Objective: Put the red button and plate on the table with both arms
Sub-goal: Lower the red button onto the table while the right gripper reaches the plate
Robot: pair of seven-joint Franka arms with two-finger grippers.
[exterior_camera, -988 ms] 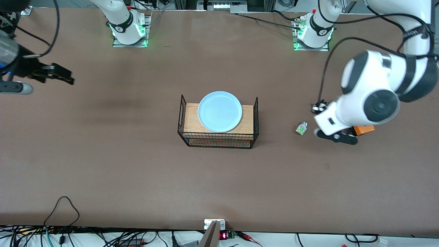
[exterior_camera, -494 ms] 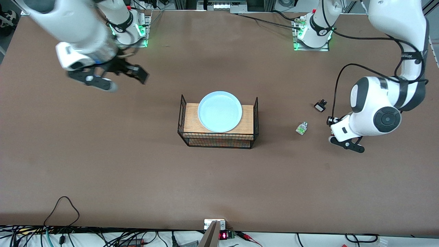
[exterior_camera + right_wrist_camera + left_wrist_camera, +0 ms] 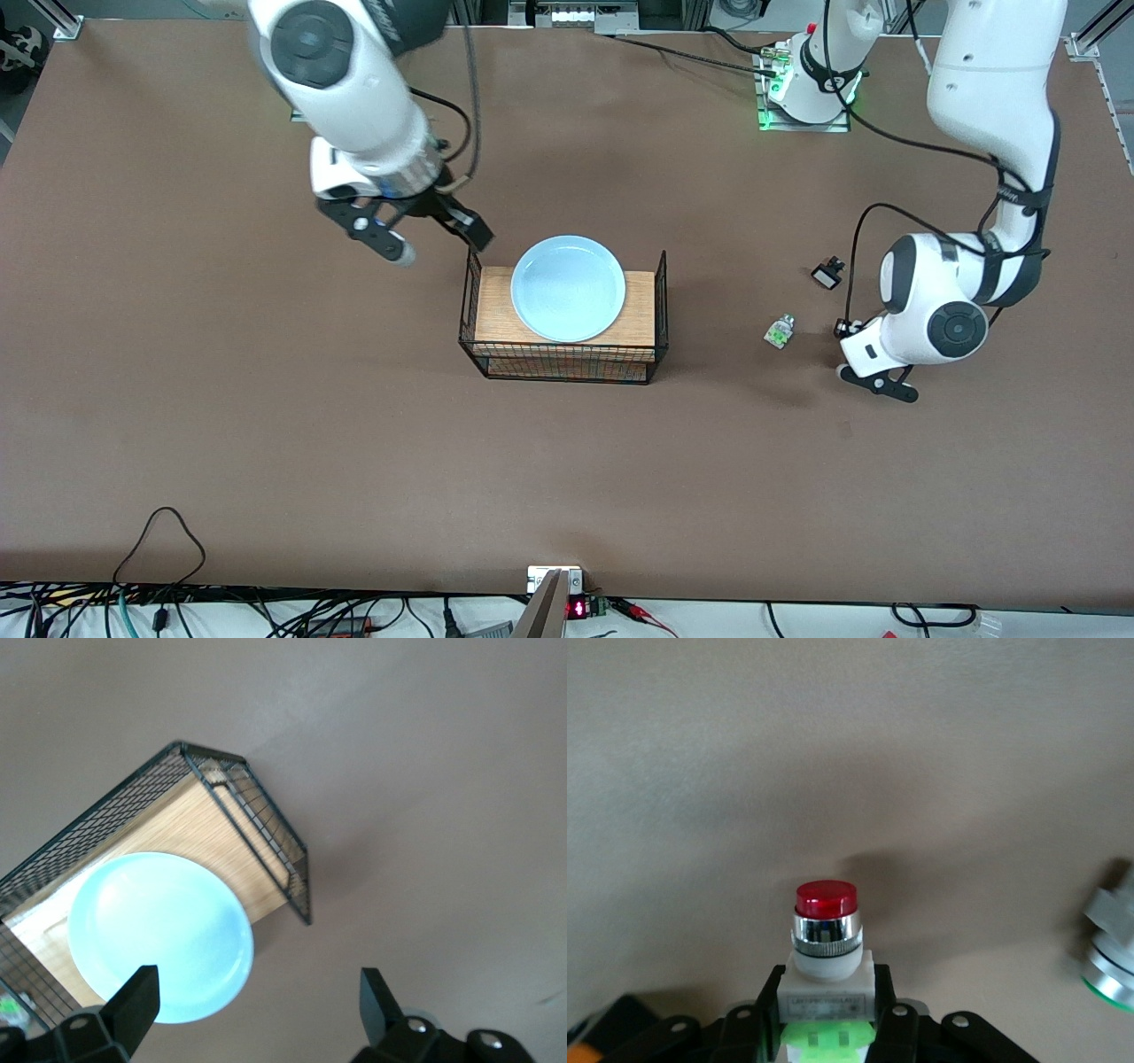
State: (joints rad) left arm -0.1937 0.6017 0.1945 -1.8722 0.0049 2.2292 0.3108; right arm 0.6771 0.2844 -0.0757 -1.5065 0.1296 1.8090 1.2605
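Two white arms over one broad brown surface (image 3: 266, 425). At centre, a black wire rack (image 3: 563, 359) with a wooden top, carrying a pale-blue plate (image 3: 568, 288). Right gripper (image 3: 441, 248) in the air at 10 o'clock from the plate, over the rack's end wall, fingers (image 3: 133, 992) wide apart and holding nothing. Left gripper (image 3: 827, 1028) low over bare surface at 3 o'clock from the rack, fingers clamped on the whitish body of the red button (image 3: 826, 943), red cap pointing outward. At 3 o'clock from the rack, a whitish-green part (image 3: 780, 331); at 1 o'clock from that, a small black part (image 3: 827, 273).
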